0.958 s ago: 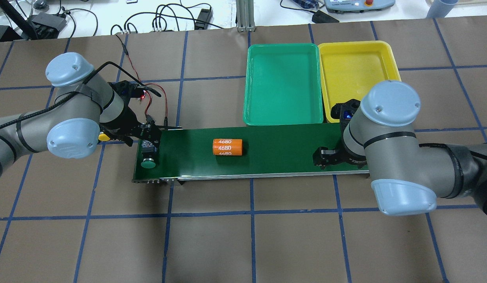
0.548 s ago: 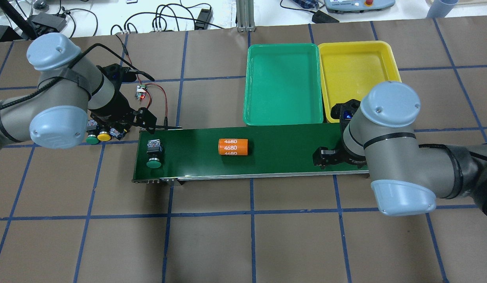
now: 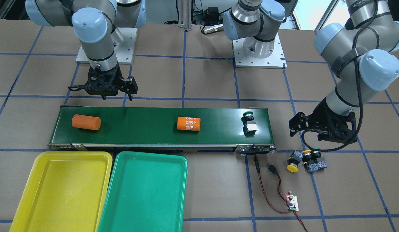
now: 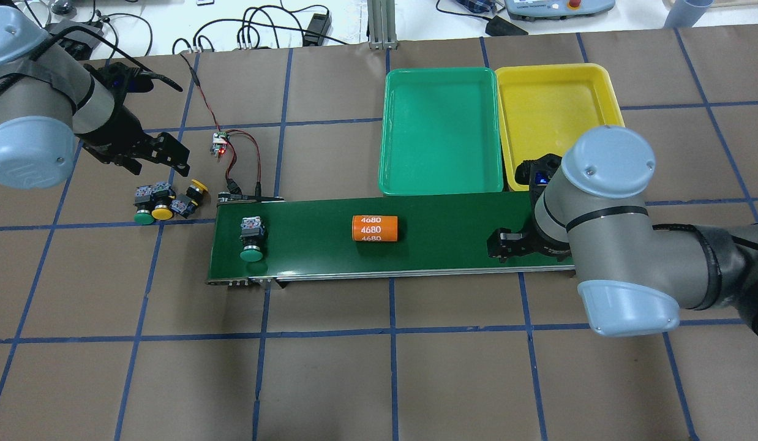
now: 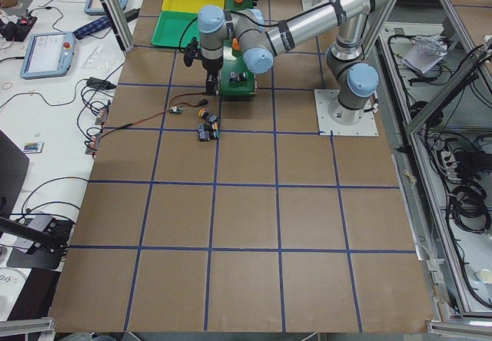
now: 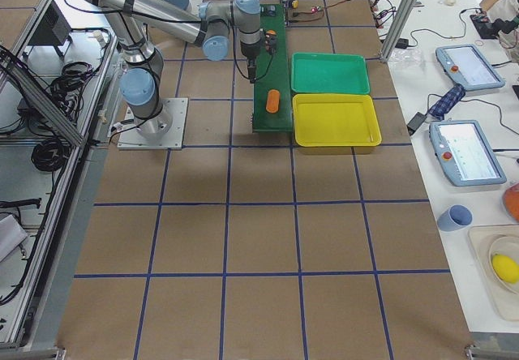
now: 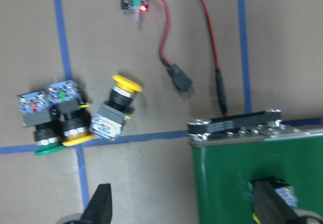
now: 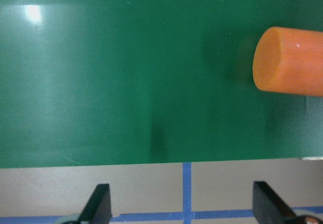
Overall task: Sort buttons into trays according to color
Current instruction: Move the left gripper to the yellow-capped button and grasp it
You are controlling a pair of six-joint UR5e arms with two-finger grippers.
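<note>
**Left arm: next pick-up.** My left jaws hang spread and empty over the counter, high above three buttons lying off the belt's end.

1. I judge the lone yellow button to be the best target. It lies on its side, slightly apart from the other two.
2. I would turn the wrist so the jaws close across its grey block, not its round cap, which could roll out.
3. The green button and second yellow button touch side by side. I would leave them until there is room for a finger between them.
4. Keep the descent clear of the red wires beyond.

**Belt.** One green-capped button lies on the belt's near end, so I would set the next one down well apart from it. Farther along lies the 4680 cylinder.

**Right arm.** My right jaws are spread and empty over the belt's far end, beside a plain cylinder, which is not for sorting.

**Trays.** The green tray and yellow tray hold no buttons yet.
</note>
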